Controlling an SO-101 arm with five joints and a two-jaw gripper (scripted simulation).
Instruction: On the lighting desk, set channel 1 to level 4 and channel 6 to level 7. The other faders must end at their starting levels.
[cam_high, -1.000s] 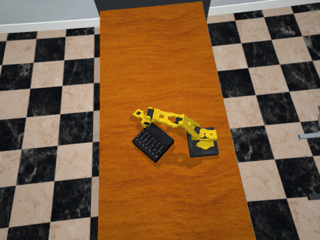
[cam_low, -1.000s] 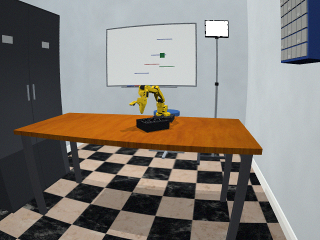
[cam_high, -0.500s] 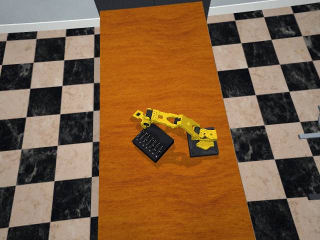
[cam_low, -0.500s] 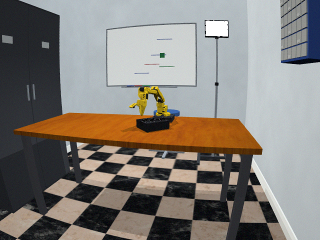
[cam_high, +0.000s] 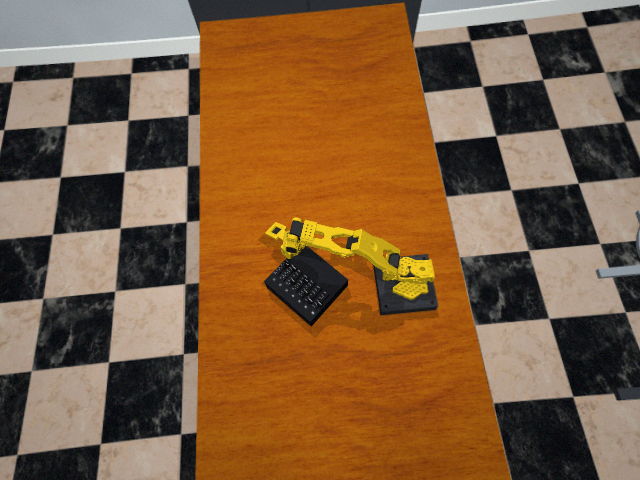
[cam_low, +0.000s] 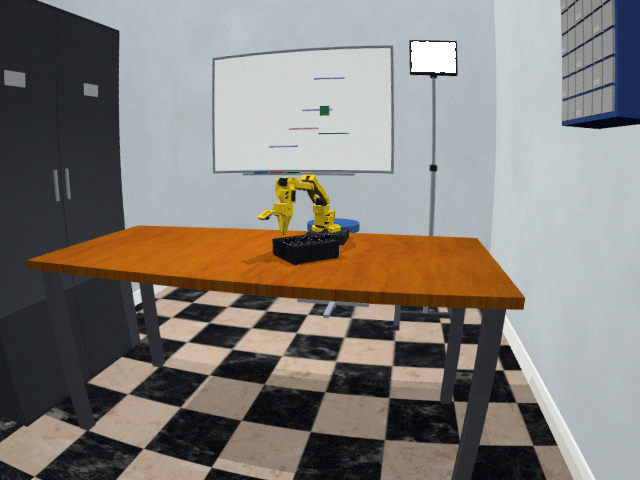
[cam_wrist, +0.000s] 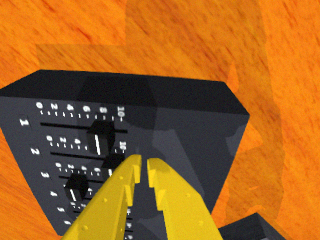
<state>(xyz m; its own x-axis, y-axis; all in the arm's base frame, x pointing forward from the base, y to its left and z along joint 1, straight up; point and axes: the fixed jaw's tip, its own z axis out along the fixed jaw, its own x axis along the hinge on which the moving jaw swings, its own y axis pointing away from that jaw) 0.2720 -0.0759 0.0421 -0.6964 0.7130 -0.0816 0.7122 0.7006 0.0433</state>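
As we scan the top view from the left, the gripper (cam_high: 290, 252) (cam_low: 283, 230) (cam_wrist: 144, 160) comes first, pointing down with its fingers pressed together, right by one corner of the lighting desk (cam_high: 323, 276) (cam_low: 309, 251) (cam_wrist: 187, 135). That black desk sits slantwise on the wooden table (cam_high: 310, 129) (cam_low: 206, 258) (cam_wrist: 175, 30), and farther right stands the arm's base (cam_high: 408, 307). Over to the wrist view: a lower knob (cam_wrist: 76, 186) rests toward the low numbers, its channel hard to tell, then the channel 1 knob (cam_wrist: 101, 136) shows up well past 4! Channel 6's level can't be read.

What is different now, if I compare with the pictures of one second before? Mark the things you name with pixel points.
The gripper (cam_high: 290, 253) (cam_low: 283, 232) (cam_wrist: 143, 161) has come down, with its fingertips nearer to the lighting desk (cam_high: 326, 279) (cam_low: 316, 253) (cam_wrist: 210, 135). It is shut and holds nothing. The desk and the arm's base plate (cam_high: 433, 305) (cam_low: 343, 238) stayed in place; the faders are too small in the earlier pictures to compare.
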